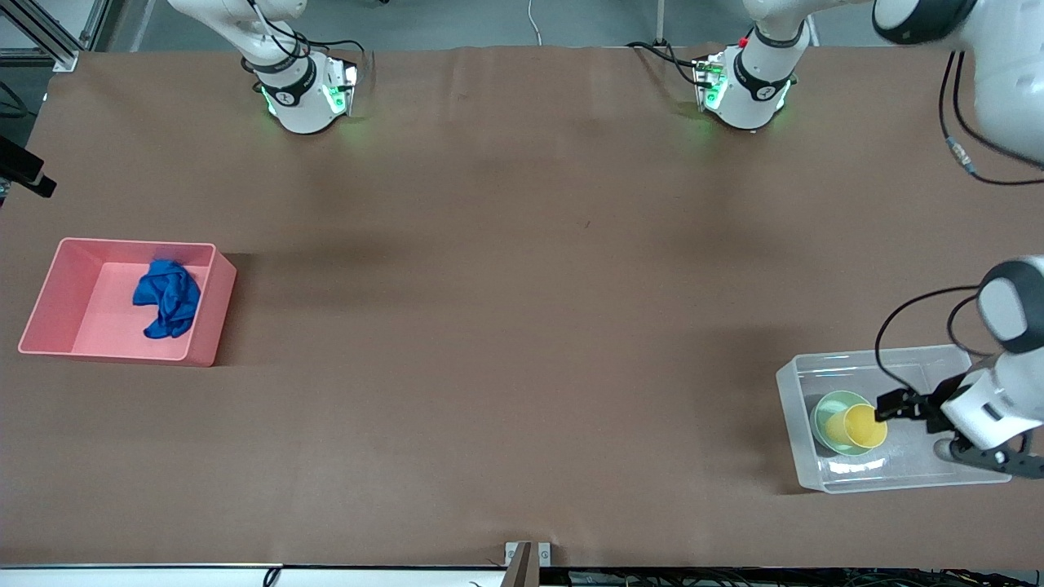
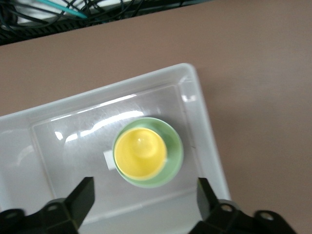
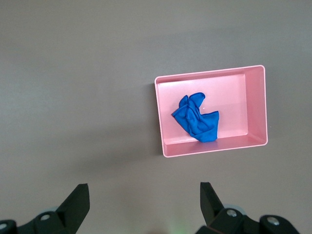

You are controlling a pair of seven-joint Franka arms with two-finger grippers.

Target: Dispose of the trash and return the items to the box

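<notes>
From the front we are seeing the blue rag lying in the pink bin at the right arm's end of the table, while the left gripper is hovering over the clear tub, where the yellow cup is sitting inside the mint-green bowl. Through the left wrist we are looking down between spread, empty fingers at cup, bowl and tub, so we judge the best move is lifting straight up, clear of the rim. Through the right wrist, the right gripper is hanging wide apart and empty high over bare table beside the bin holding the rag, and we are judging it best left waiting.
</notes>
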